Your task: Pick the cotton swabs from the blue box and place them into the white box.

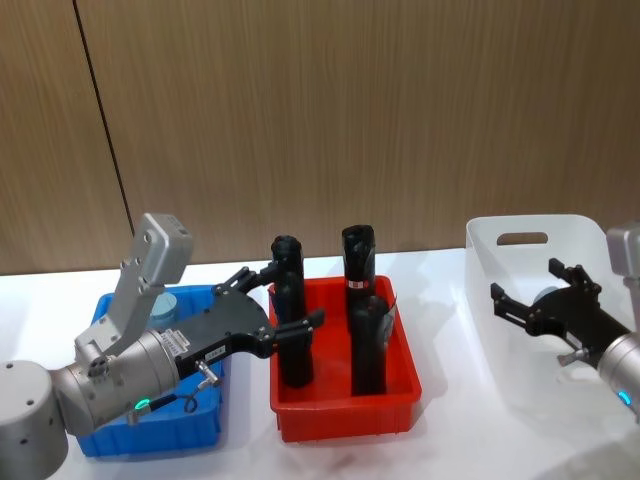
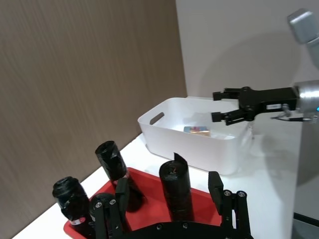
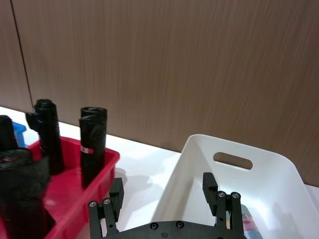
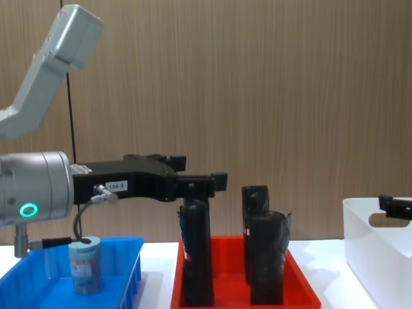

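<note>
Fingers of the left gripper [image 1: 285,298] are spread wide and hold nothing. They point toward the robot's right, past the shallow bright blue open-topped plastic box [image 1: 150,437] and over the left part of the red plastic bin [image 1: 340,415] beside it. In the chest view they hang at about the height of the tops of the tall black wrapped cylinders [image 1: 290,345] standing in that red bin. One finger shows just in front of the nearest cylinder, and I cannot tell whether it touches.

One cotton swab tub [image 4: 85,264], a small clear-plastic cylinder with a pale blue flat lid and a blue-white label, stands upright in the blue box, with its long axis vertical. It sits well below the left gripper and back toward the robot's left, under the wrist, not between the fingers. So the fingers have overshot it toward the red bin. By my judgement, the coming move calls for a pull back to the left and a descent, with the fingers straddling the tub from above or from the side.

Of the two arms, the left is much the nearer. The right gripper [image 1: 525,280] hovers above the white plastic box with rounded walls and an oval handle slot [image 1: 482,300], well away at the far right. Its fingers are also parted and empty.

In the left wrist view something small with a blue label [image 2: 197,130] lies on the white box's floor. It is too small to name with certainty.
</note>
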